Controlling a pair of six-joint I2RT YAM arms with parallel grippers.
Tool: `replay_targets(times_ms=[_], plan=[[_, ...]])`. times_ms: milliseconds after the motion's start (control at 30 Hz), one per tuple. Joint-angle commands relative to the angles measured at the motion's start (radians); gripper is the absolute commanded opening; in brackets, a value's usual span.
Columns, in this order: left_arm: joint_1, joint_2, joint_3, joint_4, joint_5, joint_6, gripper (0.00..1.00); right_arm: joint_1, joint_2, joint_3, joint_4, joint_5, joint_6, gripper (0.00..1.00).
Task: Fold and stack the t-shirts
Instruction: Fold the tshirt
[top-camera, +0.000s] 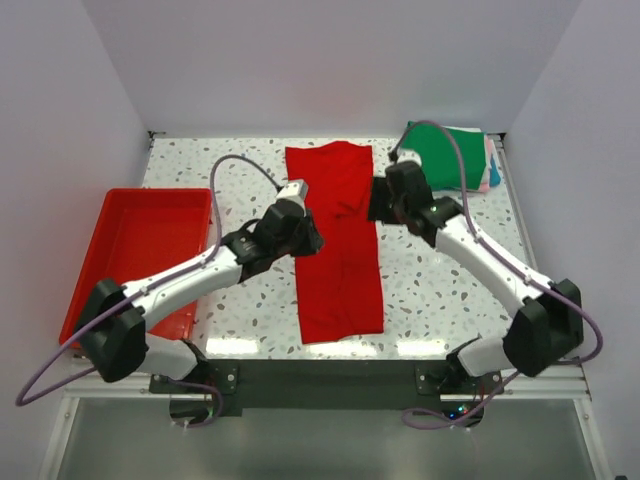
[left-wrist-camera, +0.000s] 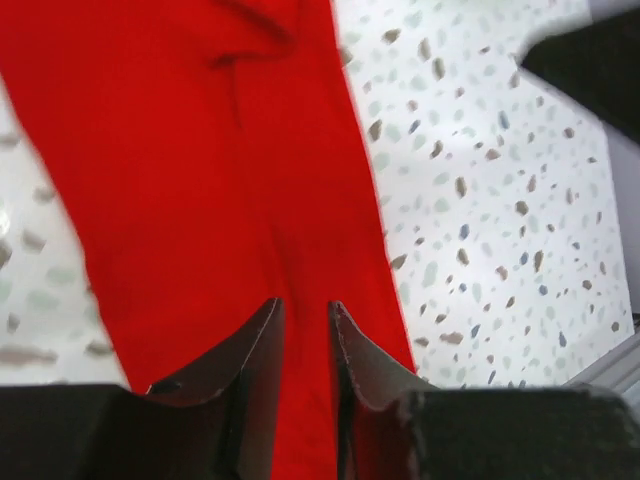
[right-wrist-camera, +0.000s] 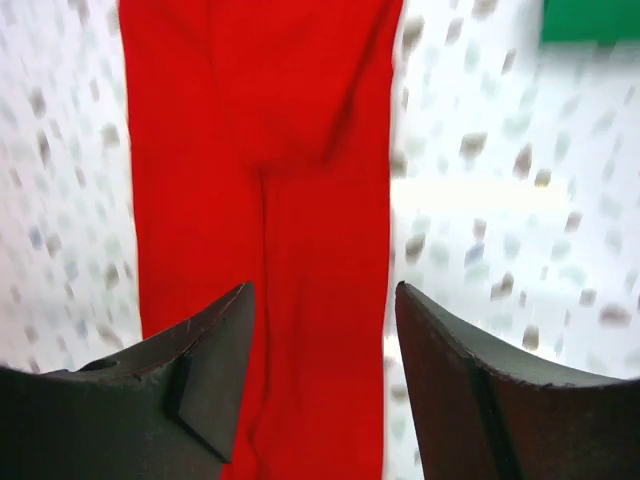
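Note:
A plain red t-shirt lies flat on the speckled table, folded into a long strip running from the far edge toward the near edge. My left gripper is over the strip's left edge at its middle. In the left wrist view its jaws stand a narrow gap apart over the red cloth, holding nothing. My right gripper is at the strip's right edge. In the right wrist view it is wide open above the cloth's edge.
A stack of folded shirts with a green one on top sits at the far right corner, pink, white and teal edges showing at its side. A rigid red plastic tray stands on the table's left side.

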Motion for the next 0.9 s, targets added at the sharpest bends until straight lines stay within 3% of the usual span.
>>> replay_targets(times_ms=[0,133,333,567,867], plan=[[-0.025,-0.115,-0.205,-0.055,-0.090,-0.088,0.26,0.117,-0.145,-0.258,-0.002,0.078,0.089,0.59],[-0.129,-0.208,-0.351,-0.062,-0.122,-0.125,0.23,0.247,-0.342,-0.501,-0.005,0.097,0.189,0.54],[-0.294,-0.256,-0.506,-0.028,-0.174,-0.254,0.33,0.406,-0.501,-0.701,-0.022,0.120,0.338,0.50],[-0.410,-0.204,-0.496,-0.045,-0.240,-0.307,0.40,0.586,-0.462,-0.731,-0.054,0.222,0.450,0.49],[-0.446,-0.177,-0.490,-0.080,-0.285,-0.337,0.39,0.649,-0.390,-0.745,-0.048,0.275,0.510,0.48]])
